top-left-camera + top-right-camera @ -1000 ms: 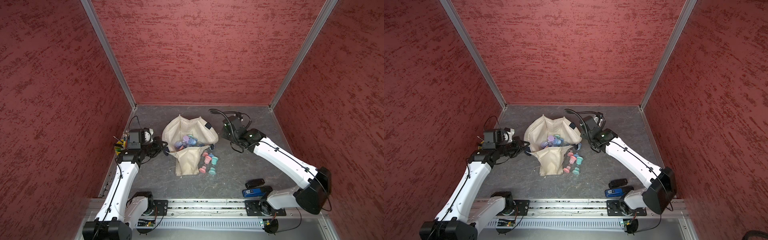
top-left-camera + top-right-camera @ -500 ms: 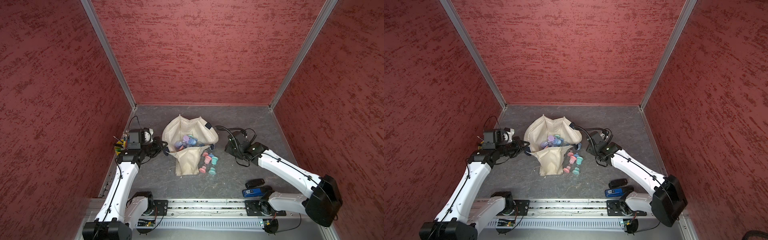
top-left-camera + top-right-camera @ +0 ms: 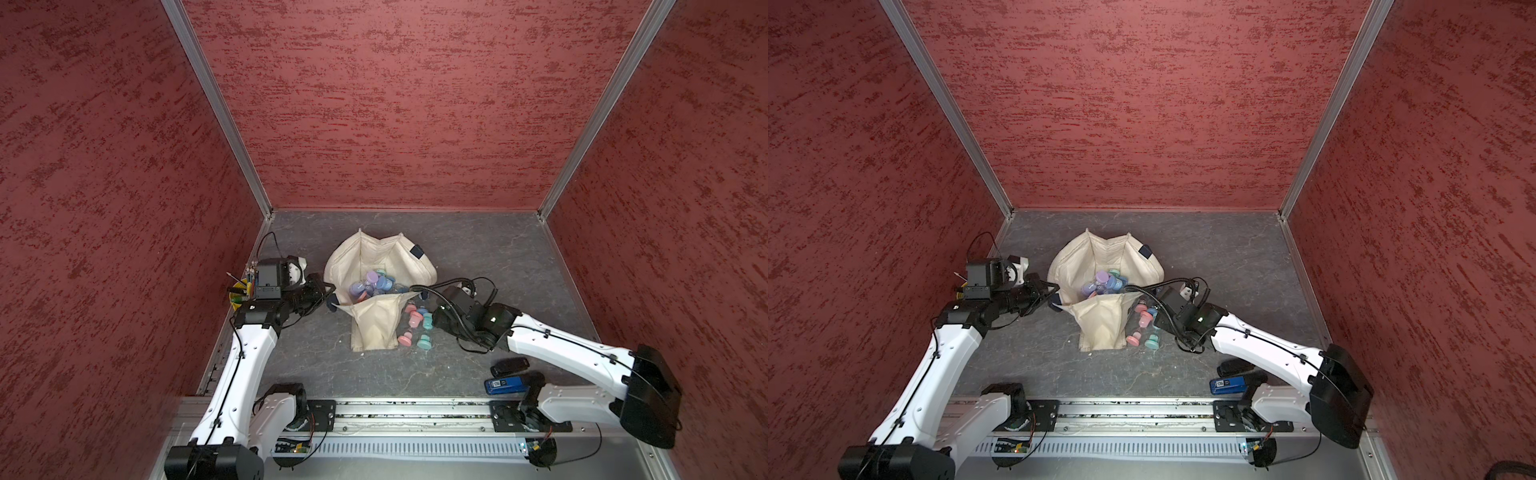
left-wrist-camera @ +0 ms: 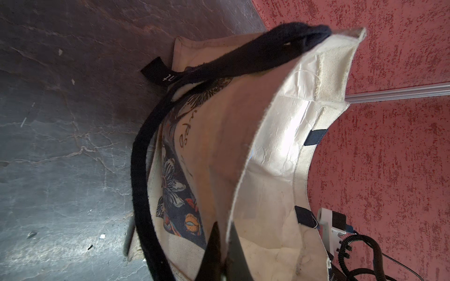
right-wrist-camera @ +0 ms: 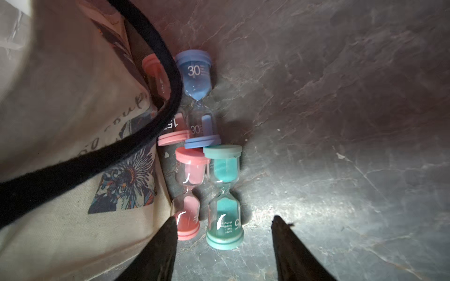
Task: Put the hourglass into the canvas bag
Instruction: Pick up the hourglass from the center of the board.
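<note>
**Bringing my right hand [image 5: 222,219] down on the loose hourglasses beside the canvas bag [image 3: 374,328]**

In the last second I have lowered the right hand and drawn it toward the front edge of the bench. It has come low at the bag's right side, and the hand's fingers have spread on the way. They now stand apart with nothing held.

In the right wrist view, the near cap of the teal hourglass [image 5: 225,194] lies between the fingertips. The pink hourglass [image 5: 188,192] lies just beside it, close against the bag's printed cloth. A blue hourglass [image 5: 198,97] and a second pink one lie beyond them, the second pink one partly under a dark strap [image 5: 174,80]. All four rest on their sides near the middle of the bench, outside the bag.

My left hand [image 4: 222,243] is clamped together on the bag's rim, on the side toward the bench's left edge, holding the mouth open. Several hourglasses already lie inside [image 3: 370,284].

I judge that a fresh pick is starting, with four still to go. The teal one looks the easy target. The pink neighbour and the canvas crowd one finger, so I could catch both hourglasses or snag the cloth.
</note>
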Robot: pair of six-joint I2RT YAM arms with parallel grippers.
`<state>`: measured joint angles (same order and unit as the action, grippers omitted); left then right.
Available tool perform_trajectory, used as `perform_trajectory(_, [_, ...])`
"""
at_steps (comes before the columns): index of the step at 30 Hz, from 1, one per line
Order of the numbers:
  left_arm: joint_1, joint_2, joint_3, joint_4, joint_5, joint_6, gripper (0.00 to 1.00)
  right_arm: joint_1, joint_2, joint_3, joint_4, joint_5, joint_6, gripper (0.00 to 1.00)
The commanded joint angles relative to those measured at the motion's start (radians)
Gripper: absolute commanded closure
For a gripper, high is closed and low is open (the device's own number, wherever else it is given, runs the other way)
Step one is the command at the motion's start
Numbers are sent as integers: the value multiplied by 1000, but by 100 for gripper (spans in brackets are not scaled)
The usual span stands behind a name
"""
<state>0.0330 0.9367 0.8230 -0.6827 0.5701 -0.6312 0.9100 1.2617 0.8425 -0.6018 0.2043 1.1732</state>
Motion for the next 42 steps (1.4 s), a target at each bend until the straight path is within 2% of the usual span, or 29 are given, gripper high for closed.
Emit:
perform_trajectory(1, [7,-15,16,3,-2,10,100,34,40,-24,46,-37,16,36])
perform_trajectory(11, [8,-18,6,3,-1,16,100,59,211,19,46,-70,-55,33])
perform_trajectory(22, [13,-18,-7,12,3,14,100,56,322,83,-9,-50,-93,32])
perform_trajectory(27, [16,-19,-5,9,4,19,100,32,347,76,1,-69,-108,36])
perform_trajectory(34, [21,-27,-13,12,9,18,100,6,360,52,23,-94,-114,48])
perform_trajectory(42, [26,-26,-17,17,17,16,100,0,392,72,18,-105,-129,48])
